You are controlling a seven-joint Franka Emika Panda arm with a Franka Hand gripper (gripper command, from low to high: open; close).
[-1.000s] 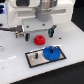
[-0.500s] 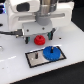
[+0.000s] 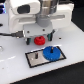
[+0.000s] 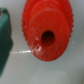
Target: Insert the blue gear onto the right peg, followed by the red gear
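The red gear [image 3: 39,41] lies flat on the white table, just behind the black-edged plate [image 3: 32,58]. In the wrist view the red gear [image 4: 47,30] fills the frame, with its centre hole facing up. My gripper [image 3: 43,36] hangs right above it, open, with the fingers on either side of the gear and not closed on it. A dark finger [image 4: 4,37] shows at the edge of the wrist view. The blue gear [image 3: 50,52] lies flat on the plate at the exterior view's right, where the right peg stands. The peg's dark top shows in the gear's centre hole.
The plate's other half, toward the exterior view's left, is bare silver-grey with a thin peg [image 3: 36,56] that is hard to make out. The white arm body [image 3: 30,15] fills the back of the view. A cable [image 3: 10,34] runs along the table at the left.
The gripper has come down closer over the red gear. The red gear and the blue gear have not moved.
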